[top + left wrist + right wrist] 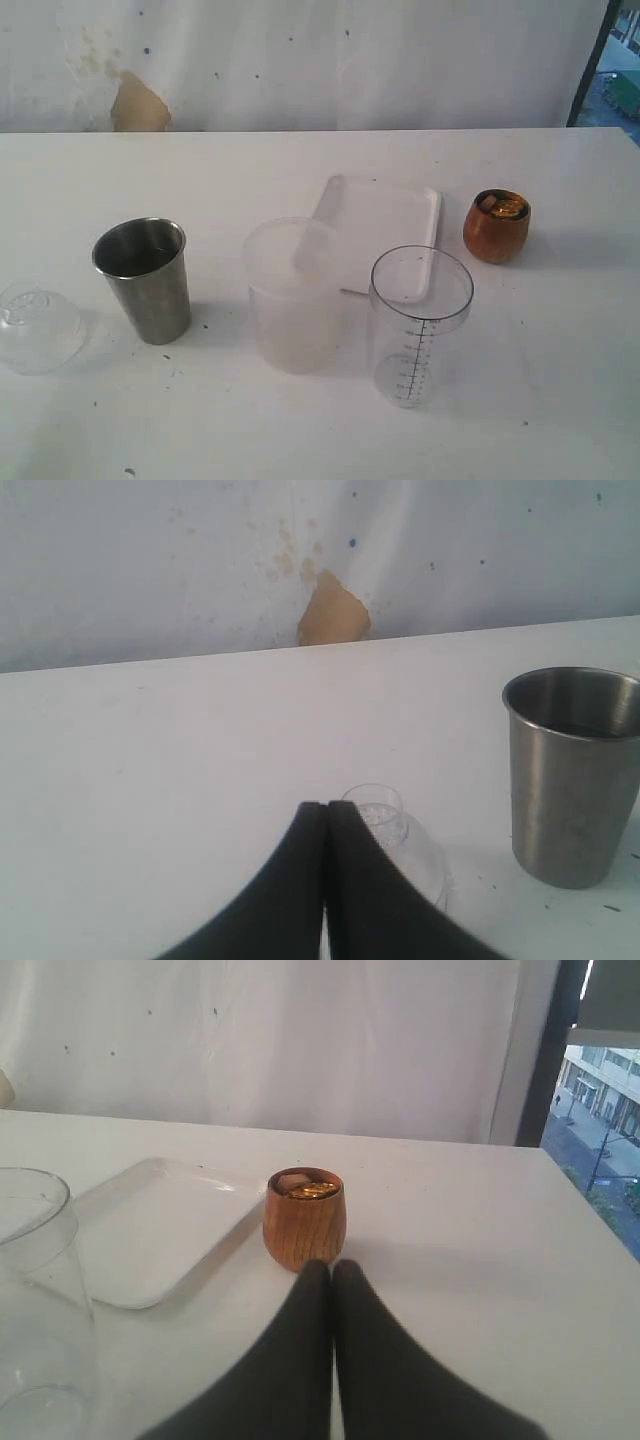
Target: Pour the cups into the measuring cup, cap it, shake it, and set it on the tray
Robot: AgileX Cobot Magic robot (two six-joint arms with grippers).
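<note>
Left gripper (325, 812): black fingers pressed together, nothing between them. It shows only in its own wrist view and is out of the exterior view. A clear domed lid (38, 328) lies close to the table's (560, 400) left edge. In the left wrist view it sits just past the shut fingertips and is partly hidden behind them.

Steel tumbler (144, 278): upright, next in from the lid, apart from it and off to one side of the left fingers. Its inside is dark, contents cannot be told.

Frosted cup (292, 295): upright, mid-table toward the near edge. A pale shape shows inside but is too blurred to name.

Tray (380, 225): flat on mid-table, behind the frosted cup and the measuring cup (420, 325), toward the far edge. Both cups overlap its near rim in the exterior view.

The measuring cup stands upright just beside the frosted cup, on the side toward the right edge. Its mouth is open and its black scale faces the near edge.

Wooden cup (497, 226): upright, closest of all to the right edge, just beside the tray's corner. Something golden-brown is inside.

Right gripper (332, 1268): fingers shut tight against each other, holding nothing. The wooden cup stands straight ahead of the tips. The tray and measuring cup lie off to one side.
</note>
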